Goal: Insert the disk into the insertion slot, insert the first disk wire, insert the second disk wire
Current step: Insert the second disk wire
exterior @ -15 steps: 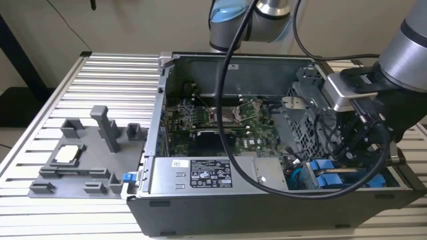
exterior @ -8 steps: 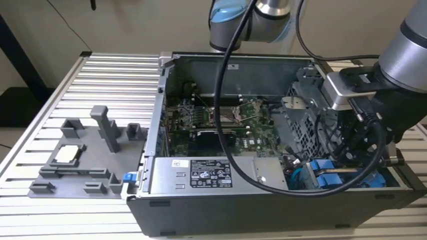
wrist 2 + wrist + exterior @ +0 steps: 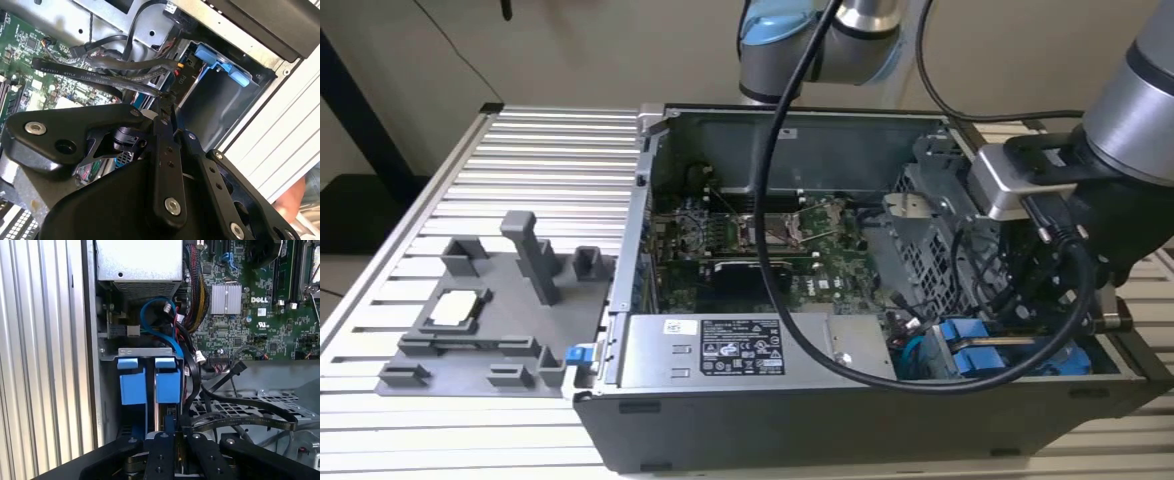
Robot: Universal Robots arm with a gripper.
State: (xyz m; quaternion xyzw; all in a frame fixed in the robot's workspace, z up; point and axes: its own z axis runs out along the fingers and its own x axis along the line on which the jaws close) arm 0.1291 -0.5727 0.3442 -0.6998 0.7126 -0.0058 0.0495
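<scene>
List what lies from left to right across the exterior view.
Grey fixture tray → open computer case → green motherboard → grey drive cage → blue carriers → gripper.

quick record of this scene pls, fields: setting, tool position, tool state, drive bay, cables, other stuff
setting: open computer case on a ribbed metal table
tool position: tool down inside the case at the drive cage, close to the blue carrier tabs
tool state: fingers close together around a dark connector, by the look of the second wrist view; grip not certain
drive bay: two blue carriers side by side in the bay
cables: flat black cable, blue cable
other stuff: power-supply box, motherboard, grey fixture
</scene>
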